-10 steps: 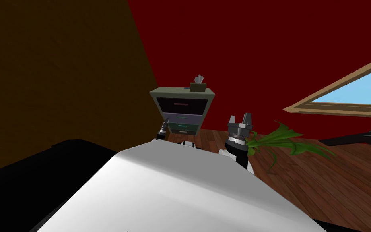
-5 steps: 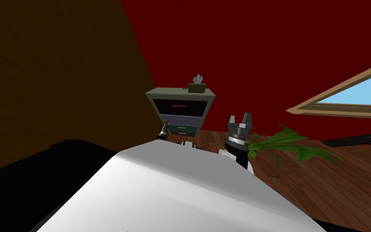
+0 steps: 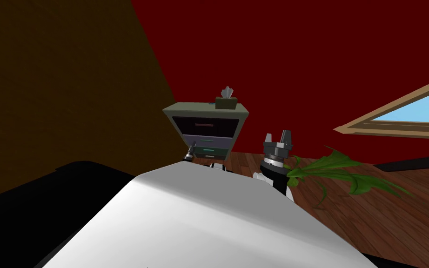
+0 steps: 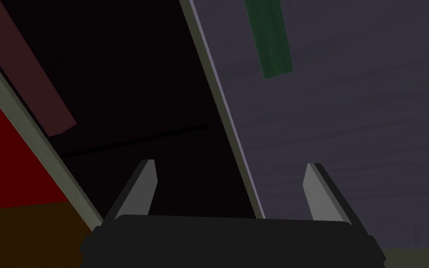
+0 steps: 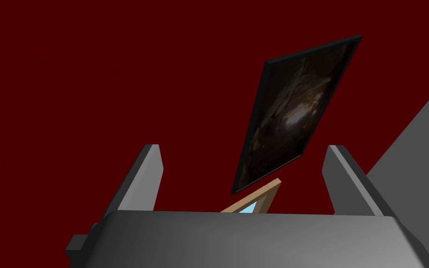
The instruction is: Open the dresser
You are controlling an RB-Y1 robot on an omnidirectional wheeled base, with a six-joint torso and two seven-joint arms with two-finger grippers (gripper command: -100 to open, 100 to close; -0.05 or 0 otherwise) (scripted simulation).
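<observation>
Facing the dresser (image 3: 206, 124) by the red wall (image 3: 302, 46), the left gripper (image 4: 231, 164) hangs wide open, empty, near its drawers. Approach step, I'd say; next it needs a handle (image 4: 269, 37) between those fingers. Right gripper (image 5: 244, 147) open, idle.

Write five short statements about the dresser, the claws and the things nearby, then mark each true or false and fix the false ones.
1. A tissue box stands on top of the dresser. True.
2. The left claw is shut on a drawer handle. False: its fingers stand open with nothing between them, facing the dresser.
3. The grey drawer has a green handle. True.
4. The right claw touches the dresser. False: it is raised and open, apart from the dresser, on its right.
5. The plant is to the dresser's left. False: it is to the dresser's right.
</observation>
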